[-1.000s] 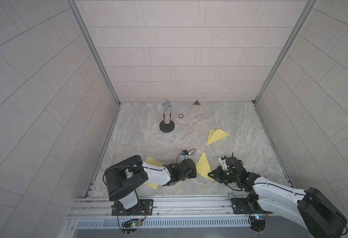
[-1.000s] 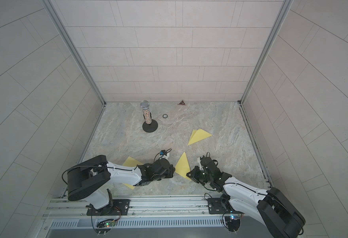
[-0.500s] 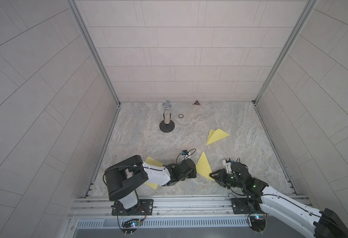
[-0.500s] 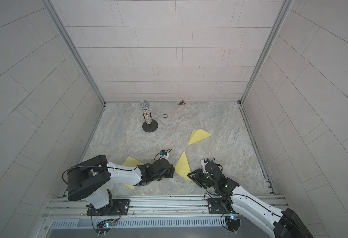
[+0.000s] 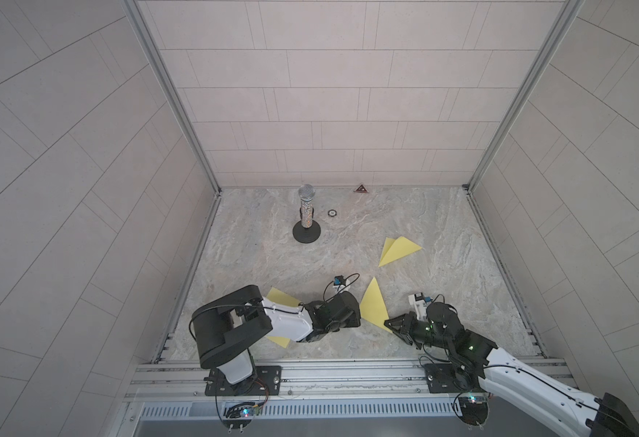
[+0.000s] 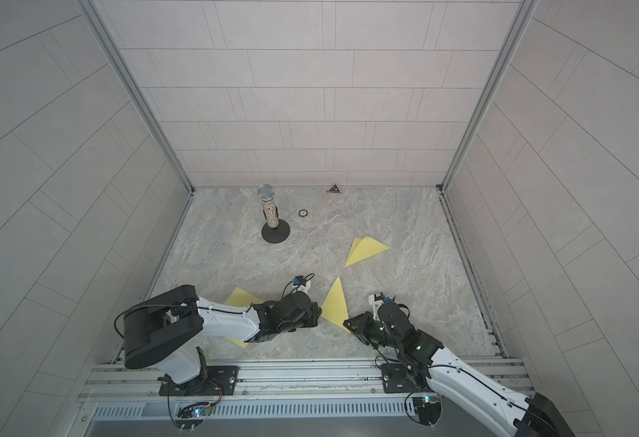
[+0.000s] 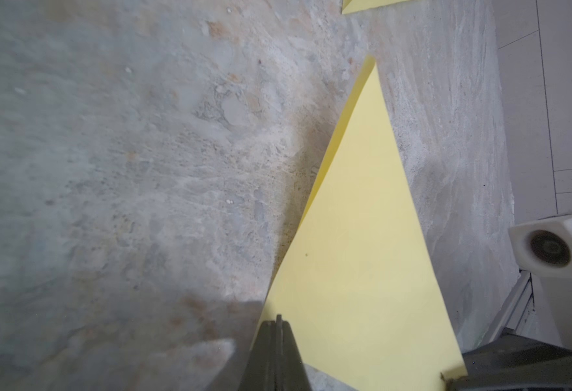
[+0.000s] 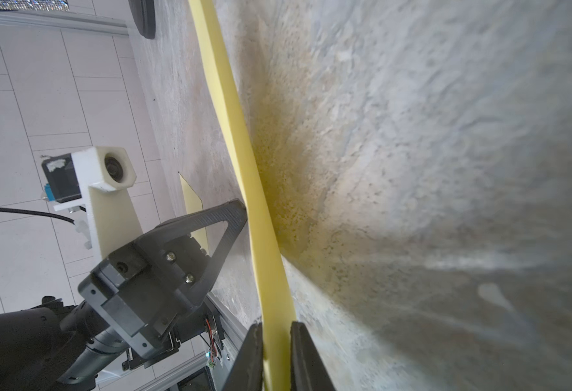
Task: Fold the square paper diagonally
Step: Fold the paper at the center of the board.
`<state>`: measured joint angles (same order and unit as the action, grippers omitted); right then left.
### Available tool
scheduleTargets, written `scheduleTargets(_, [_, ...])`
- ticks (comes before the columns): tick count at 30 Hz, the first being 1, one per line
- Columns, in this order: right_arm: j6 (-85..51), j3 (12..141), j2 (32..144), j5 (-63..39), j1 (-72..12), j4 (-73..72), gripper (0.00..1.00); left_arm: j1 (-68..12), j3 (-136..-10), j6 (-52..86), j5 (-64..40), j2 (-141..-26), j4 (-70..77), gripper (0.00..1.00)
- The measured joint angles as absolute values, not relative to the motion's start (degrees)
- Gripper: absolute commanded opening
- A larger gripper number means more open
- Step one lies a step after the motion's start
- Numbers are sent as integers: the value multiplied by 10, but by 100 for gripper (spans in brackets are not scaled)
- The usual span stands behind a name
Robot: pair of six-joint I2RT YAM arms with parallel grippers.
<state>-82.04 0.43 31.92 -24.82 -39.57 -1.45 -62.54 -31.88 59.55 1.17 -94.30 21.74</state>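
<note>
While left fingers [image 7: 272, 353], pressed together, touch edge of folded paper [image 5: 374, 308], right fingers [image 8: 248, 359] straddle its near corner, grip unclear.

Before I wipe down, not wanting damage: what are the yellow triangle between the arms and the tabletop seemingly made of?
Yellow triangle: likely thin matte paper; sharp crease, doubled edge. Tabletop: veined grey-beige stone or stone-look laminate, dull finish; cannot tell which.
</note>
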Motion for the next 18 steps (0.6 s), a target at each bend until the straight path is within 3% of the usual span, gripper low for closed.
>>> scheduleTargets(2, [-818, 4, 327, -246, -398, -14, 0, -625, -319, 595, 12, -943, 218, 0])
scheduleTargets(7, [-813, 10, 339, -236, -402, -1, 0, -625, -319, 595, 12, -943, 219, 0])
scheduleTargets(8, [-811, 13, 339, -235, -402, 4, 1, -625, -318, 595, 12, -944, 220, 0])
scheduleTargets(10, [-808, 18, 339, -234, -402, 15, 17, -625, -318, 595, 12, -945, 222, 0])
scheduleTargets(12, [-803, 24, 339, -235, -402, 30, 26, -625, -319, 595, 12, -945, 222, 0])
scheduleTargets(18, [-799, 30, 336, -237, -409, 48, 22, -625, -319, 595, 12, -945, 223, 0])
